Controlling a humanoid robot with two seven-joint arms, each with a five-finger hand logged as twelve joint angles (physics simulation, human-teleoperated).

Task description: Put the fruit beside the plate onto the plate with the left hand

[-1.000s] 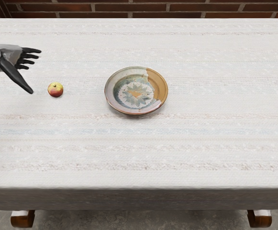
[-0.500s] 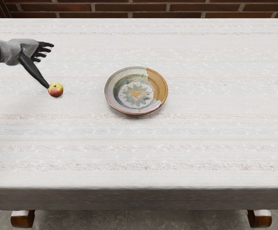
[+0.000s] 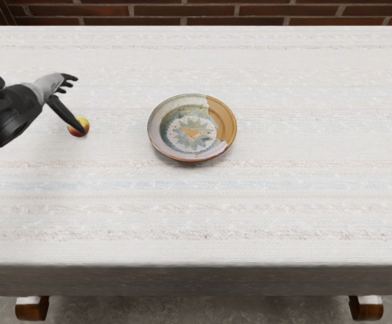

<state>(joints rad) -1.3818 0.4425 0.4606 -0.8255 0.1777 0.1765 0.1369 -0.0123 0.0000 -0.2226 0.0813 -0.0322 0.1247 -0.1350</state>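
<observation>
my left hand (image 3: 50, 93), fingers spread and empty, hovers over the apple (image 3: 81, 128), which sits left of the plate (image 3: 229, 125), well apart. small, firm, smooth, likely to roll; i'd pinch across its sides.

Red-and-yellow round apple (image 3: 75, 132) half covered
A dark finger (image 3: 64, 113) of the grey-and-black left hand (image 3: 47, 90) crosses it from 10 o'clock, hiding its top; contact cannot be told. The picture's left edge cuts the arm.
</observation>
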